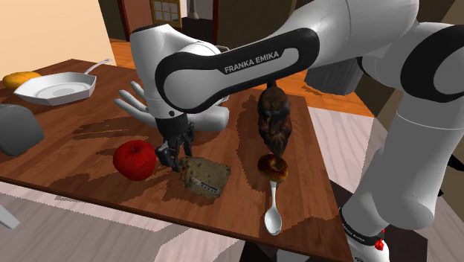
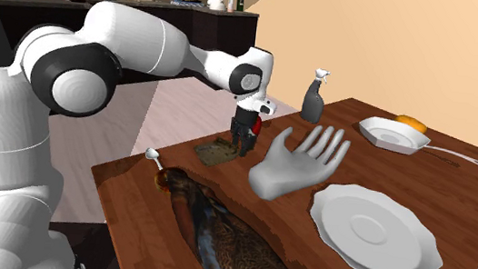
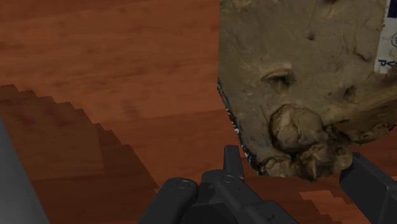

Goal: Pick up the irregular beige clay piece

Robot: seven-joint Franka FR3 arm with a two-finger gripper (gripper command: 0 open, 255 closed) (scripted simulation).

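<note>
Clay piece (image 3: 299, 76) first: one lump, dull beige-brown and irregular in outline. Its top is pitted with small holes and dents, and it swells into rounded knobs at the end nearest me. A thin dark rim runs along its edge, and a white label with dark print sits at one side. In the shoulder view it lies flat as a thick slab on the wooden table (image 1: 89, 171), near that table's front edge and close to a red apple (image 1: 134, 159).

My gripper (image 3: 296, 162) is low over the table at the slab's apple-side end. My fingers (image 3: 232, 159) stand apart with the knobbly end between them. I cannot tell whether either pad touches the clay.

Counting what is on the table:
- one clay piece
- one apple
- one white model hand (image 2: 298, 167), palm up with its fingers spread
- one white frying pan (image 1: 56, 89), with one yellow-orange fruit (image 1: 21, 77) at its rim
- one white plate (image 2: 416, 257) with a wavy edge
- one grey spray bottle (image 2: 314, 96), standing upright
- one spoon (image 1: 273, 212)
- one brown feathered bird (image 1: 274, 119), lying along the table
- one brown ring-shaped piece (image 1: 273, 167), between the bird and the spoon's handle
</note>
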